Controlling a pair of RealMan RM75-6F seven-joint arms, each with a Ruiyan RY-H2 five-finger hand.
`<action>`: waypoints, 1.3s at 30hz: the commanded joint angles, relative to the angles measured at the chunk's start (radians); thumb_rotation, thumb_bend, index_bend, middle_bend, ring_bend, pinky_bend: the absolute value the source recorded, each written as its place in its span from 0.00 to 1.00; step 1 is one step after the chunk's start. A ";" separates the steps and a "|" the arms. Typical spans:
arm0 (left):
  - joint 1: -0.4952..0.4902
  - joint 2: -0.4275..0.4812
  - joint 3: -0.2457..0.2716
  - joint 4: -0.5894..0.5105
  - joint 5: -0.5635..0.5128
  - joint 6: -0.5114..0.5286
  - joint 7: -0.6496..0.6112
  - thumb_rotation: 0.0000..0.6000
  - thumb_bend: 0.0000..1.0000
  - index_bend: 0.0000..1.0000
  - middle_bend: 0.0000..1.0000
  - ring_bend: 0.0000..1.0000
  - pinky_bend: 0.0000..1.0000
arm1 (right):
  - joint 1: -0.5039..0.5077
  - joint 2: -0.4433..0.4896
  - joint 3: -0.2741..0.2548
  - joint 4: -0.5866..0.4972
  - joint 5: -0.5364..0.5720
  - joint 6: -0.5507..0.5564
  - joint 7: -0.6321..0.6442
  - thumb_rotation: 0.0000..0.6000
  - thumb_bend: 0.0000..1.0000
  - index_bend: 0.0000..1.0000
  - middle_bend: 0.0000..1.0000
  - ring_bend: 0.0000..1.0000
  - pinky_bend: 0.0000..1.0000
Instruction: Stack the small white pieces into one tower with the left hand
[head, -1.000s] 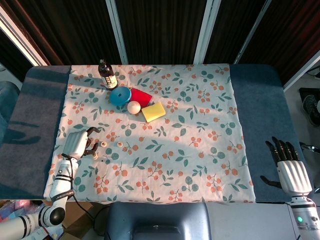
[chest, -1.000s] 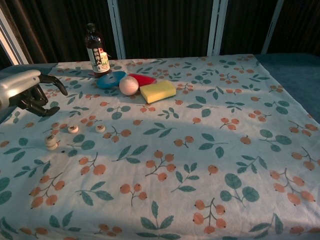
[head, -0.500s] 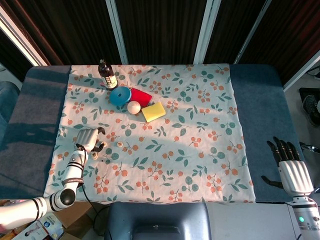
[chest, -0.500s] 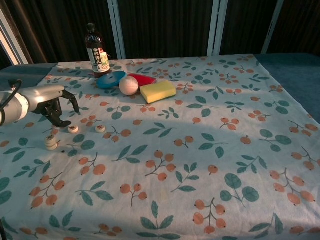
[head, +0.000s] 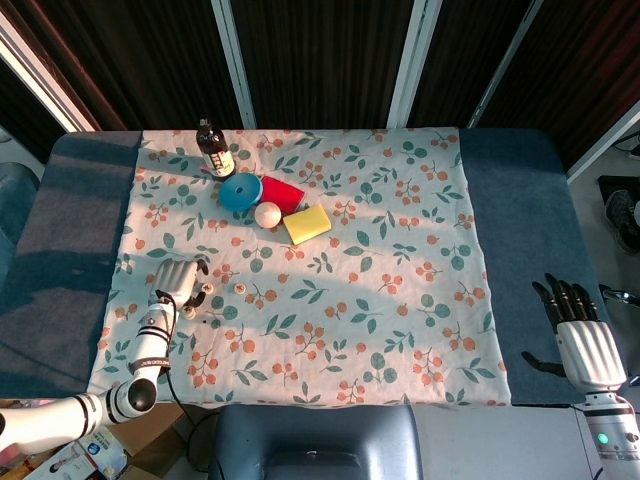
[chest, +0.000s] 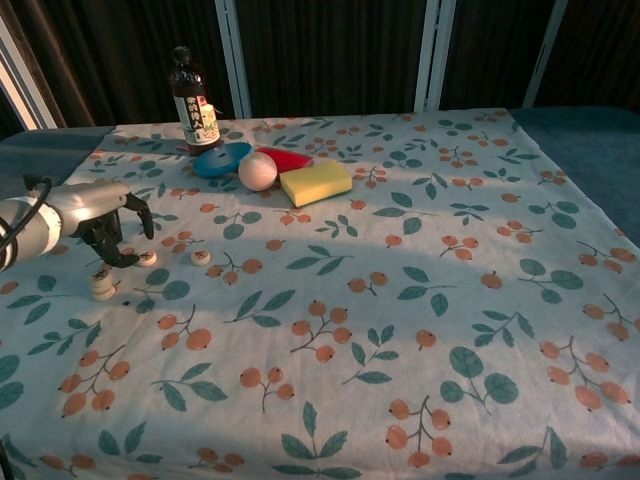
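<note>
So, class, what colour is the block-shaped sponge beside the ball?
Yellow; the sponge shows best in the chest view.

We have the left hand low over the tablecloth near its left edge, palm down, dark fingers curled downward, nothing visibly held; whether the fingertips touch anything is unclear. Forearm runs in from the near-left corner. Our right hand sits off the near-right corner, fingers straight, slightly apart, empty.
</note>
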 joint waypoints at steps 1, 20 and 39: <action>-0.001 -0.006 0.004 0.006 0.006 0.004 -0.003 1.00 0.36 0.39 1.00 1.00 1.00 | 0.000 0.000 0.000 0.000 0.000 -0.001 0.000 1.00 0.16 0.00 0.00 0.00 0.00; -0.011 -0.048 0.019 0.049 0.009 0.002 -0.008 1.00 0.36 0.40 1.00 1.00 1.00 | -0.003 0.003 -0.001 0.000 -0.003 0.005 0.006 1.00 0.16 0.00 0.00 0.00 0.00; -0.005 -0.068 0.017 0.095 0.026 -0.008 -0.036 1.00 0.36 0.49 1.00 1.00 1.00 | -0.004 0.002 0.000 0.001 -0.002 0.008 0.004 1.00 0.16 0.00 0.00 0.00 0.00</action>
